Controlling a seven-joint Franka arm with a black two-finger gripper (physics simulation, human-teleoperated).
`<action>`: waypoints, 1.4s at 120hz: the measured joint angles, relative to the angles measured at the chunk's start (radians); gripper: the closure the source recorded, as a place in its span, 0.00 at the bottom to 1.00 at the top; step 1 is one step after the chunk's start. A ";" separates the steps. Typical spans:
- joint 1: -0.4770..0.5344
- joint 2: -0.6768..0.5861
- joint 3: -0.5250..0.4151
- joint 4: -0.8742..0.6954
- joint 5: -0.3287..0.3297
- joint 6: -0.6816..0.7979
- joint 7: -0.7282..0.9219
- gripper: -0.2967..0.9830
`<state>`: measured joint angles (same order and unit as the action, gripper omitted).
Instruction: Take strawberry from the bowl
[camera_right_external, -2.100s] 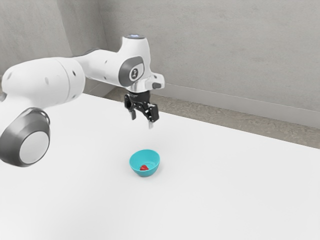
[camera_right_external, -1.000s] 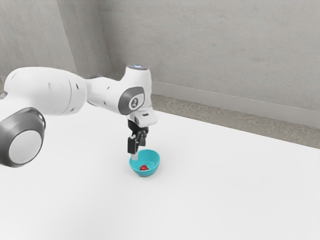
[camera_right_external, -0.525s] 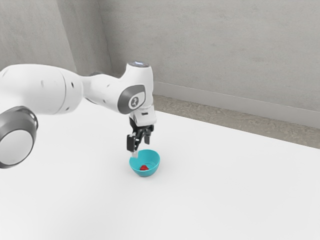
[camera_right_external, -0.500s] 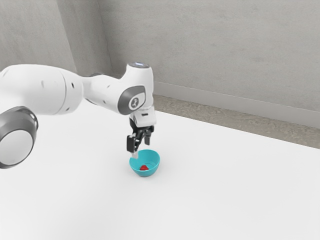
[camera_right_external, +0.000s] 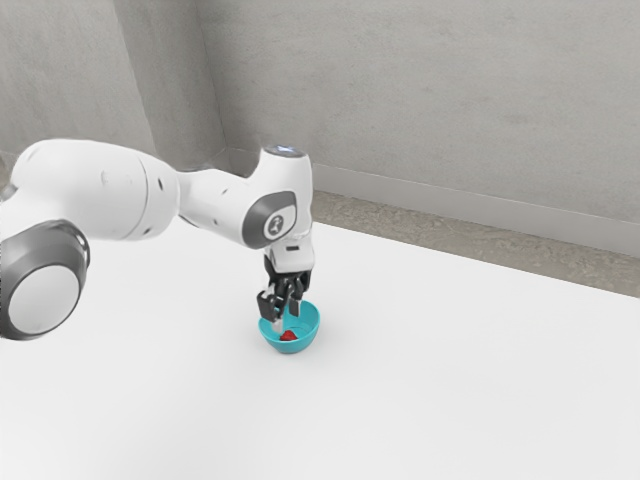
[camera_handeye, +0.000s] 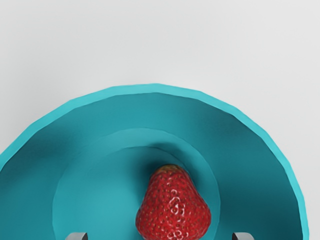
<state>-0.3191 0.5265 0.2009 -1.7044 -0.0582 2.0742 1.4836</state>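
Observation:
In the exterior view my gripper (camera_right_external: 286, 319) points down at the mouth of the turquoise bowl (camera_right_external: 307, 334), its fingers apart with nothing held. The red strawberry (camera_right_external: 288, 336) lies at the bottom of the bowl, below the fingertips. From the hand, the wrist view looks down into the bowl (camera_handeye: 240, 160). There the strawberry (camera_handeye: 173, 207) rests on the bowl's floor, between the two widely spaced fingertips of the open gripper (camera_handeye: 160, 236) as seen from above.
The bowl stands on a white table (camera_right_external: 430, 380). Beyond the table's far edge are a strip of brownish floor (camera_right_external: 480, 248) and a grey wall (camera_right_external: 430, 100).
My hand has come down and a little toward the exterior view's right, bringing the fingertips to the bowl's mouth. Bowl and strawberry have stayed where they were.

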 joint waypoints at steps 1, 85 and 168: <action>0.000 0.002 0.000 0.000 -0.001 0.001 0.001 0.50; -0.001 0.047 0.000 0.000 -0.045 0.036 0.020 0.50; -0.002 0.037 0.000 0.000 -0.050 0.048 0.017 0.73</action>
<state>-0.3207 0.5631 0.2009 -1.7049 -0.1078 2.1226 1.5007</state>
